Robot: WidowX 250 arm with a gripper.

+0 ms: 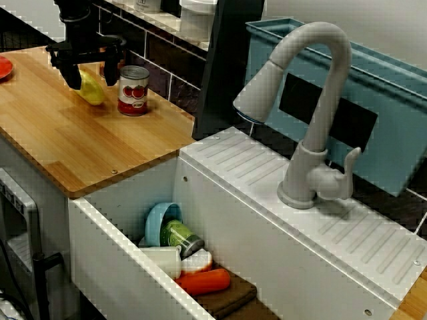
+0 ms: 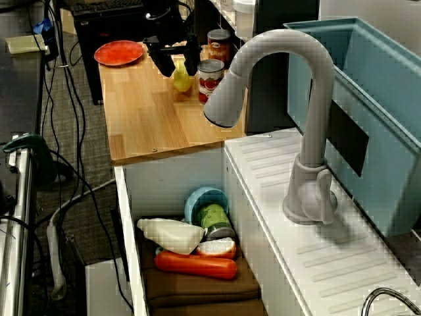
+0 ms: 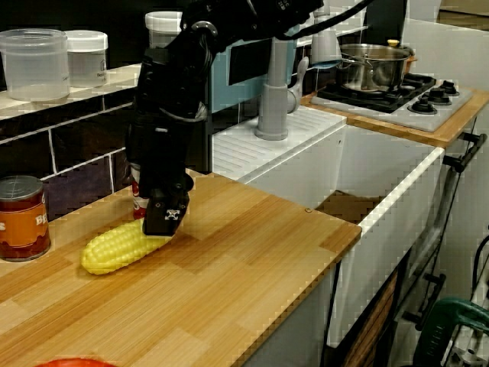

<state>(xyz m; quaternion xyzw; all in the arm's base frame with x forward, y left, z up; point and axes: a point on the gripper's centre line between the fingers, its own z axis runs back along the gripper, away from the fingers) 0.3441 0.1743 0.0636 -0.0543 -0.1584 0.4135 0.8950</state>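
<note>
1. The corn cob lies flat on the wooden counter, with a can standing well apart at its 9 o'clock in the counter-level view. Its long axis runs from 8 o'clock to 2 o'clock. The rounded end points to 8 o'clock, and the other end is hidden by the gripper.
2. In the view from above the sink, the cob slants from 11 o'clock to 5 o'clock.
3. The black arm stands nearly vertical over the cob, reaching in from 12 o'clock with its wrist straight and its fingers pointing down at the wood.
4. The gripper sits over the cob's 2 o'clock end. From above the sink its jaws are spread wider than the cob, with one finger on either side. In the counter-level view the near finger seems to rest against the cob, which still lies on the counter.
5. A tomato can stands upright near the cob at 3 o'clock, not touching it.
6. Further toward 3 o'clock are the grey faucet and the sink, which holds a blue bowl and a carrot.
</note>
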